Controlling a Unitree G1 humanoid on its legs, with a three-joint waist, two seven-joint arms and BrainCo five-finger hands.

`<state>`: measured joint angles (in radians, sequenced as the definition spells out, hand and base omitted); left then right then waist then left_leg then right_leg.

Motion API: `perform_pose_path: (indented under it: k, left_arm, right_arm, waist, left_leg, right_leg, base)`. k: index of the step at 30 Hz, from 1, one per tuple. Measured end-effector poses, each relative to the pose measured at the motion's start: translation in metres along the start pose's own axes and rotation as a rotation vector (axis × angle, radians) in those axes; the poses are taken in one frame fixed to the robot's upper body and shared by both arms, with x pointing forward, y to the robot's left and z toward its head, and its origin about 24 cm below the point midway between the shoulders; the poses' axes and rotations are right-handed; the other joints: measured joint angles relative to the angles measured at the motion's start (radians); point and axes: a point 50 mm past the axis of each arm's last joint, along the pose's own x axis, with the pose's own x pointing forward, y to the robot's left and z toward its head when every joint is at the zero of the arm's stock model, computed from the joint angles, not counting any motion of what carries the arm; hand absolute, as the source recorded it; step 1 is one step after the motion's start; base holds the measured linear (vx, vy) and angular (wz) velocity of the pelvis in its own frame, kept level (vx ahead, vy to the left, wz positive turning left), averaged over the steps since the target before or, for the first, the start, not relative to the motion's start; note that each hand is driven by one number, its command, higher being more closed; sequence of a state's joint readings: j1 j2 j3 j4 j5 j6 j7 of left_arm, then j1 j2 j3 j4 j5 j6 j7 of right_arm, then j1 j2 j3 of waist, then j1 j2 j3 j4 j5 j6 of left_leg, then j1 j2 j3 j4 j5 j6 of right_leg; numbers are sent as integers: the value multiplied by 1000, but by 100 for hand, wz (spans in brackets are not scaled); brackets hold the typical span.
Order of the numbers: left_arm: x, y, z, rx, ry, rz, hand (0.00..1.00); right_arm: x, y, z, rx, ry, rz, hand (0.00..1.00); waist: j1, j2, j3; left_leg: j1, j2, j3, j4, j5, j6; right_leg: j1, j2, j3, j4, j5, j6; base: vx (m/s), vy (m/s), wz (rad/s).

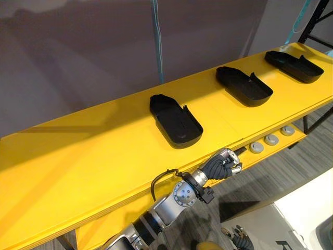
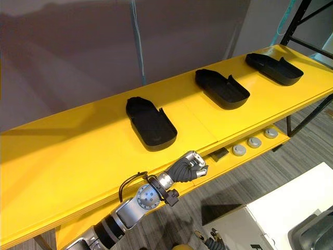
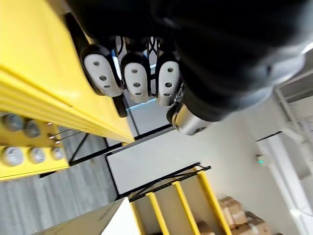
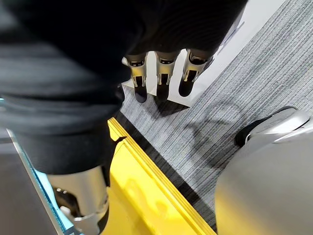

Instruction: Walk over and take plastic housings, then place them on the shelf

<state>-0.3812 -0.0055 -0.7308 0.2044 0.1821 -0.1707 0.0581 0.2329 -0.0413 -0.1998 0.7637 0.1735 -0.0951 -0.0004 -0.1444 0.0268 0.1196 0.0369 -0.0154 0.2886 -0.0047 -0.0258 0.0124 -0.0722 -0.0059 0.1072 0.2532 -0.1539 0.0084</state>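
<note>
Three black plastic housings (image 1: pixel 176 124) lie open-side up in a row on the yellow shelf (image 1: pixel 93 156) beyond the left hand (image 1: pixel 223 165), which is curled empty against the shelf's front edge, with grey discs (image 1: pixel 271 139) on the ledge beside it, while the right hand (image 4: pixel 164 73) hangs loose-fingered over grey carpet (image 4: pixel 234 83).
</note>
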Motion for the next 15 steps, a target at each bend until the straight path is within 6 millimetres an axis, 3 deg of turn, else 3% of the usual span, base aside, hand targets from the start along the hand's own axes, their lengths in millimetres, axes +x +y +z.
perform_pose_path:
  k: [15]
  left_arm:
    - [20, 37, -20, 95, 136, 169, 100]
  right_arm:
    - [1, 8, 3, 7, -11, 10, 0]
  waist:
    - [-10, -31, 17]
  left_leg:
    - [-31, 0, 22, -8, 4, 2]
  right_leg:
    - [-47, 5, 21, 17, 0, 0]
  base:
    - [-2, 9, -3]
